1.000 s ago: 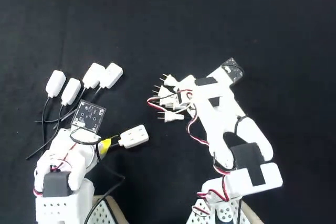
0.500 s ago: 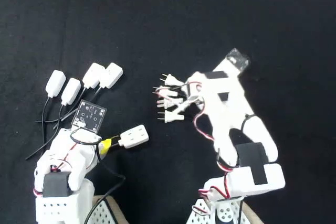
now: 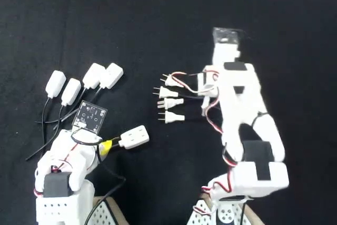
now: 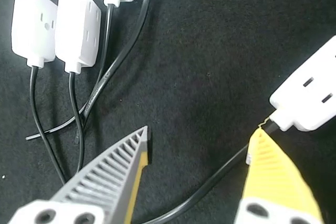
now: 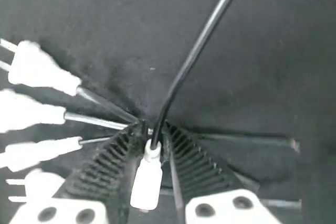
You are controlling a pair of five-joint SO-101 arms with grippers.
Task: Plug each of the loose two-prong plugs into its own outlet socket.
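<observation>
Black cloth covers the bench (image 3: 158,25) from edge to edge in the high view. Largest on it is the right arm (image 3: 239,104), white, running from its base at the lower right of the frame up to the centre right, with red and black wires looping off its side. The left arm (image 3: 60,169) is folded low in the lower left corner. The right tool (image 5: 153,129) is clamped on the cord of a white plug (image 5: 147,181): the black cord sits pinched by the plug's neck between the two dark ribbed fingers (image 5: 100,171), and leads away from the fingertips across the cloth. The left tool (image 4: 201,132) stands apart, a grey finger on one side and a yellow finger (image 4: 273,171) on the other, gripping nothing. Four outlet sockets (image 3: 71,91) lie in a loose fan at the left of the frame, above the left arm, their socket cords (image 3: 50,117) trailing down toward it. A lone socket (image 3: 134,137) lies lower left of centre, just beside the yellow fingertip, and its cord passes between the parted fingers. Four loose plugs (image 3: 167,92) lie in a column at mid-frame, just left of the right arm, prongs pointing left, well apart from every socket and seated in none.
</observation>
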